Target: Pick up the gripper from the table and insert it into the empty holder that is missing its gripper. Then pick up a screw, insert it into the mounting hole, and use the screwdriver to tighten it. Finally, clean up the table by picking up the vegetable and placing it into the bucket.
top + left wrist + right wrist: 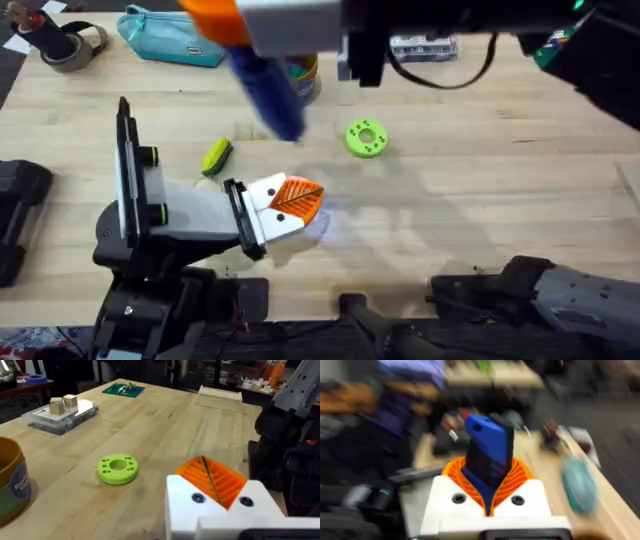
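right gripper (490, 494): clamped on the screwdriver (487, 457), pads pinched in on both sides of the blue body. In the overhead view it's up close under the camera, big and blurry, with the screwdriver (262, 90) sticking down-right out of it.
left gripper (290, 205): pads pressed flat together, nothing between them as far as I can see, sitting low over the table (480, 180) just below-right of the vegetable (216, 157).
counts: one screwdriver, one vegetable, one lime-green disc (366, 138), one teal pouch (170, 36), one tape roll (72, 46), one clear parts box (62, 415).
vegetable: lying on the wood, left of the disc, free of both grippers.
bucket (12, 485): beyond the disc from the left gripper; overhead, it's mostly covered by the raised arm, only a sliver peeks out.
open room: right of the disc the tabletop is bare wood all the way out.
edges: pouch and tape roll hug the far left edge; a black block sits at the left edge.
hard to make out: the screwdriver tip overhead is smeared; can't tell any screws.
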